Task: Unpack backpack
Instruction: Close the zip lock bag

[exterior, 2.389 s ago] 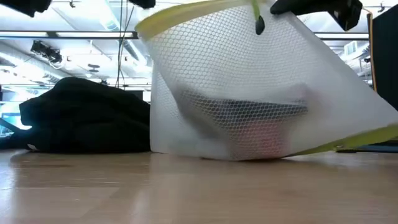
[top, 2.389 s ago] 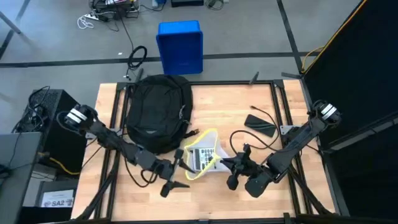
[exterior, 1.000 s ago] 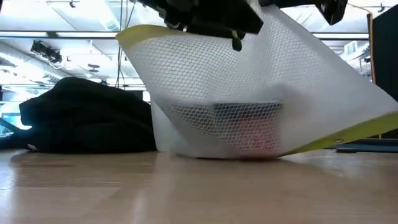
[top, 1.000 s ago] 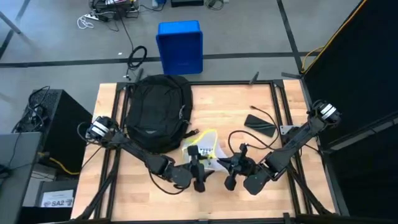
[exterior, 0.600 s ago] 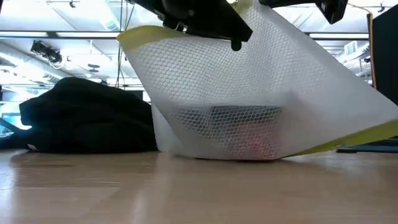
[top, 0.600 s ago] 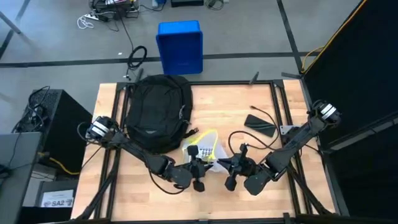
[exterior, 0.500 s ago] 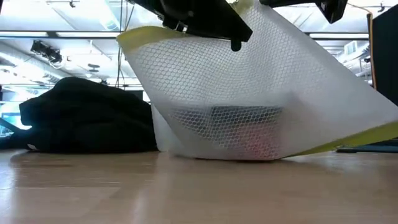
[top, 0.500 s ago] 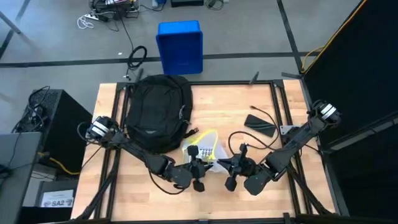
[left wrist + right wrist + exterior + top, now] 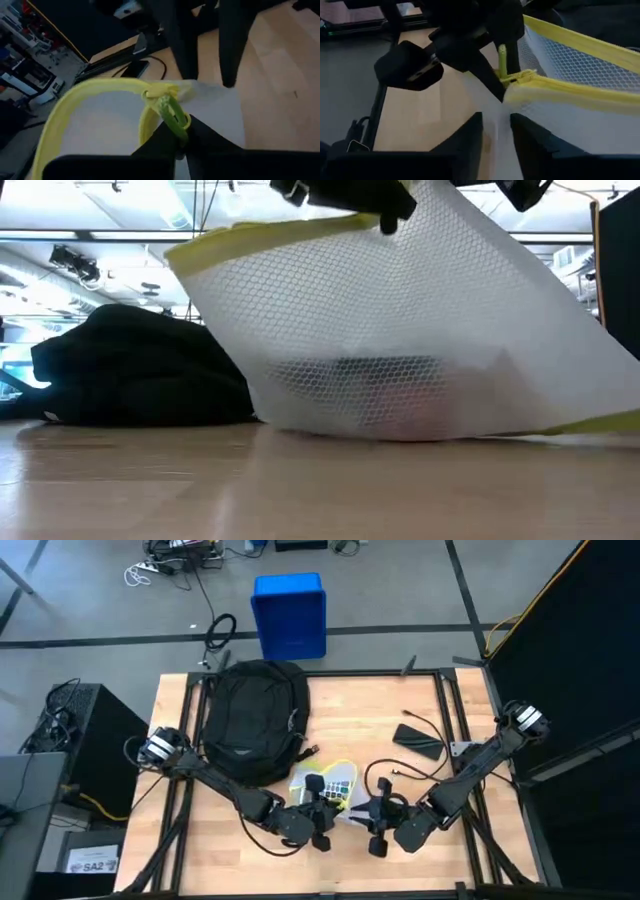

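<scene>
High view: both tools on the mesh pouch [image 9: 328,783] near counter [image 9: 340,720] centre-front; backpack [image 9: 251,720] lies apart at 10 o'clock from it.
Left tool [image 9: 181,141] is pinched on the yellow-green zipper pull [image 9: 172,114]; right tool [image 9: 496,131] is open at the pouch's white mesh edge beside the zipper end. Risks, my read: the thin pull slips out of the left fingers if the pull angle is off, or the mesh slides through the open right fingers and the pouch just drags instead of unzipping. Wrist views show both tools' fingers; high view hides them under the arms. Low view shows a dark flat item [image 9: 380,375] inside the pouch, and the pouch resting on the counter.
</scene>
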